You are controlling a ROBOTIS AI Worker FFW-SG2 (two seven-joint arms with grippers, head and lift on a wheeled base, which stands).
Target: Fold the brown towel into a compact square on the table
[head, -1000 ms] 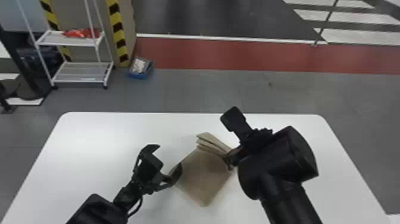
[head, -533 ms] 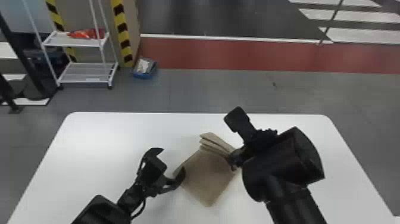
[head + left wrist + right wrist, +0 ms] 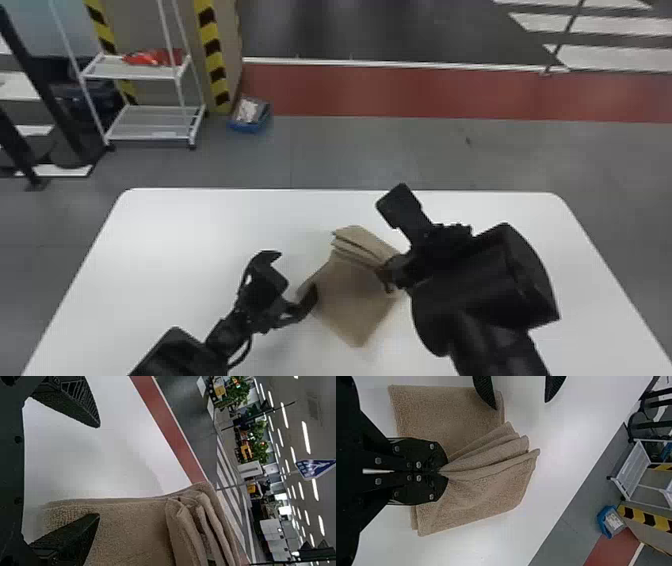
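Brown towel (image 3: pixel 352 295) was held up over the middle of the white tabletop (image 3: pixel 200 225), between the 2 tools, partly folded. Its flat part ended in a corner that pointed toward the robot, while several folded layers were bunched up at its far side, with their edges spread like a loose fan.

The right tool (image 3: pixel 389 285) was closed on the towel; in the right wrist view its 2 fingers (image 3: pixel 437 461) met and pinched the folds together, so the cloth spread out in creases from the fingertips.

The left tool (image 3: pixel 299 272) stood wide open, with nothing gripped between its fingers. 1 of them was at the towel's left edge, overlapping the cloth in the head view, and the other was apart from it, above bare tabletop. The left wrist view showed the same wide gap, but whether the nearer finger touched the cloth could not be told.

Past the tabletop's far edge, on the left, a white rack (image 3: pixel 127 75) with 2 visible shelves stood on the grey floor (image 3: pixel 380 155), a red item (image 3: pixel 152 57) on its upper shelf. A blue bin (image 3: pixel 248 125) sat just beside the rack, near a red floor strip (image 3: pixel 425 92).
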